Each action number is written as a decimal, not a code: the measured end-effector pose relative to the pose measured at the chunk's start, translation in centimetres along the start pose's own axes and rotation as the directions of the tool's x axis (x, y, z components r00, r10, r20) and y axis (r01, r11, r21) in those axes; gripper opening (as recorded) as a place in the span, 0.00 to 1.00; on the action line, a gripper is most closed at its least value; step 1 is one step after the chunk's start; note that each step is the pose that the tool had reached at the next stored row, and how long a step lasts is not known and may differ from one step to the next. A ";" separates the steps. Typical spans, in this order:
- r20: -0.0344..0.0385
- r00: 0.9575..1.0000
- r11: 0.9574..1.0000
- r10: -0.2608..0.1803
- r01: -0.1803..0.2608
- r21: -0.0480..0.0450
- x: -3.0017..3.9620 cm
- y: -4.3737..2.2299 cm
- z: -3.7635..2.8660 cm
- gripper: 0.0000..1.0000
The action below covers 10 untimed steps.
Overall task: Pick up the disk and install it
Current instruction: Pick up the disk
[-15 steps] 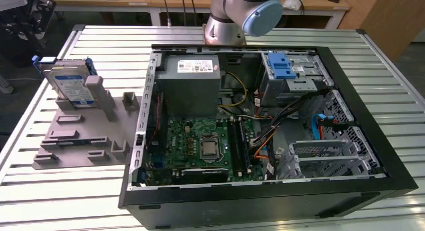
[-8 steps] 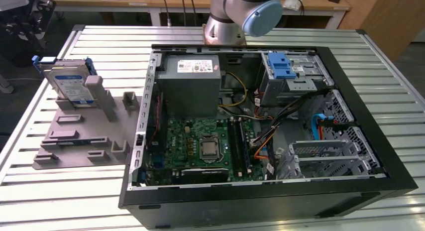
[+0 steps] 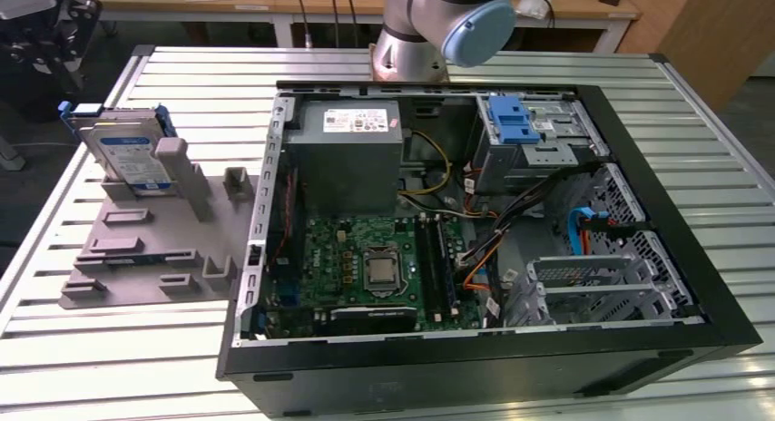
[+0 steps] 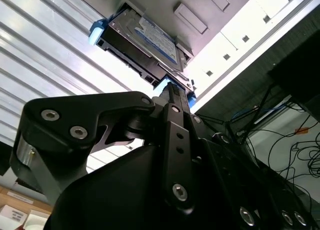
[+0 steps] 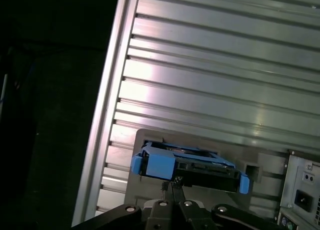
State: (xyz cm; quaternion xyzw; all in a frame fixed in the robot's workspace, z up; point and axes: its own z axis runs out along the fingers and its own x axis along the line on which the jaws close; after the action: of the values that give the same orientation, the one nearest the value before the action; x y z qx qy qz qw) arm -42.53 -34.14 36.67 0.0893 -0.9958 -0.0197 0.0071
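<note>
The disk [image 3: 127,153] stands upright on its edge in a slot at the far end of a grey holder [image 3: 158,249], which lies flat on the slatted metal worktop [image 3: 122,367]. It sits on the exterior view's left of the open computer case [image 3: 678,258], beside it but w/o touching. Its blue-and-white label faces the camera and the blue bracket wraps its edges. The arm [image 3: 424,26] rises at the far side of the worktop, behind the case. In the second wrist view the gripper [image 4: 171,90] points straight at the disk [image 4: 145,38]. The tip of the jaws comes up to the blue bracket corner on the disk's near edge, w/ the labelled face slanting away beyond it. In the first wrist view the disk [image 5: 190,165] is seen edge-on, blue bracket at both ends, and the gripper [image 5: 170,185] comes in just under its near edge, approx. mid-length. The jaws look narrow, tips drawn close together w/ nothing between them. They're not around the disk but just beside its edge, and actual contact can't be told. The disk is seated in the holder, not lifted. Bare worktop slats [image 5: 225,65] run beyond it, and a corner of the case's rear shows at one side.
</note>
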 end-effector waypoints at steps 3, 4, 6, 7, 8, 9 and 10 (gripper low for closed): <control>-0.001 1.000 1.000 -0.017 0.017 0.000 0.00 0.00 0.00 0.11; -0.001 1.000 1.000 -0.025 0.025 0.000 0.00 0.00 0.00 0.11; -0.001 0.999 0.999 -0.042 0.042 0.000 0.00 0.00 0.00 0.11; -0.001 0.999 0.999 -0.049 0.049 0.001 0.00 0.00 0.00 0.11; -0.001 0.998 0.998 -0.057 0.057 0.001 0.00 0.00 0.00 0.11; -0.001 0.998 0.998 -0.065 0.065 0.001 0.00 0.00 0.00 0.11; -0.001 0.997 0.997 -0.073 0.073 0.001 0.00 -0.01 0.01 0.11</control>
State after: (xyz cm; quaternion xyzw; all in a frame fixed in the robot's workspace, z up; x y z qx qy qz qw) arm -42.53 -34.15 36.66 0.1256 -0.9919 -0.0193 0.0070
